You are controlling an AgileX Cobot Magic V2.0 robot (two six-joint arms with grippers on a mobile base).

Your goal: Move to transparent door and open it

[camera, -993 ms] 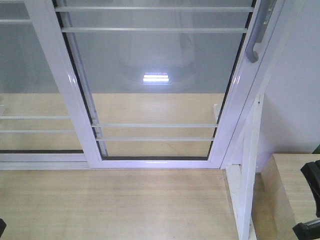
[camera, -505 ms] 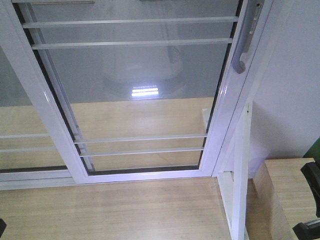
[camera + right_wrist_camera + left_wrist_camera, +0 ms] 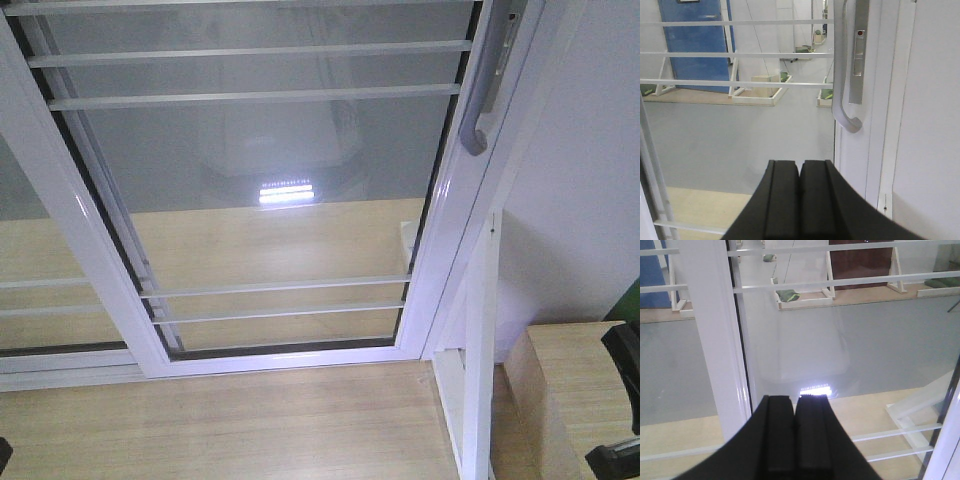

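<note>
Two matte black, flat-faced pads of the left gripper (image 3: 796, 440) pressed together, nothing pinched between them. Aimed at clear glass just right of a glossy white frame upright. Same black pads on the right gripper (image 3: 800, 200), likewise closed flush on nothing, pointing at the glass edge just left of and below the handle (image 3: 842, 75).

Smooth grey metal handle: a slim vertical bar curling into a hook at its lower end, fixed beside a flat grey lock plate (image 3: 858, 50) on the right stile. Apart from both grippers.

Directly ahead, filling the middle of the front view: the transparent door (image 3: 270, 190). Clear, reflective glass in a glossy white metal frame, crossed by pairs of thin white horizontal bars (image 3: 250, 52) near top and bottom. Overlapping on the left, a second white-framed glass panel (image 3: 20, 240).

To the right, a plain white wall (image 3: 590, 150), a white upright post (image 3: 478, 340) close to the door's lower corner, and a pale wooden block (image 3: 575, 380). Below, a light wood-grain floor (image 3: 250, 430), an open stretch up to the bottom rail. Beyond the glass, smooth grey flooring and a blue door (image 3: 690, 45).
</note>
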